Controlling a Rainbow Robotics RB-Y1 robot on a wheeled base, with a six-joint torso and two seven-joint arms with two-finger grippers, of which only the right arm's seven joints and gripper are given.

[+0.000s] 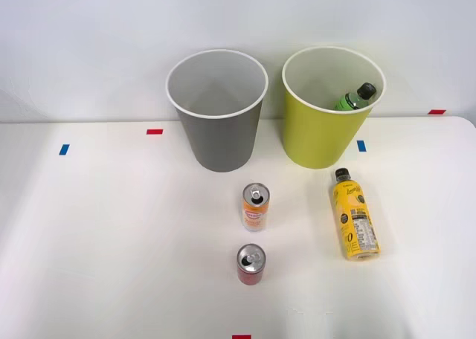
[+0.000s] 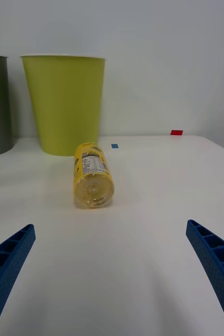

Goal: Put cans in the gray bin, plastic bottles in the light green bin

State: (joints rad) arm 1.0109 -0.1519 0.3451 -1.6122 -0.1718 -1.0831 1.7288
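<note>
The yellow bottle (image 1: 355, 225) lies on its side on the white surface (image 1: 111, 242), cap toward the green bin (image 1: 320, 131) and base toward the robot. It rests near the foot of that bin but apart from it. In the wrist view its round base (image 2: 93, 191) faces the camera squarely, midway between the two blue fingers (image 2: 7, 257), which are spread wide with nothing between them. By that lining-up, the tool (image 2: 112, 236) looks set for a straight approach along the bottle's length, and this bottle is likely the next pick. Being round and lying down, it may roll if nudged off-centre.

The green bottle (image 1: 355, 98) is already inside the green bin, leaning against the inner wall with its black cap near the rim. That half of the bottle sorting looks done.

The orange can (image 1: 255, 207) stands upright in front of the gray bin (image 1: 217, 131), and the red can (image 1: 251, 264) stands upright closer to the robot, the two nearly in line. Both remain to be sorted. They stand well to the left of the yellow bottle, so nothing blocks the tool's way to it.

Small red and blue tape marks (image 1: 155, 131) dot the surface; they are flat and no obstacle.
</note>
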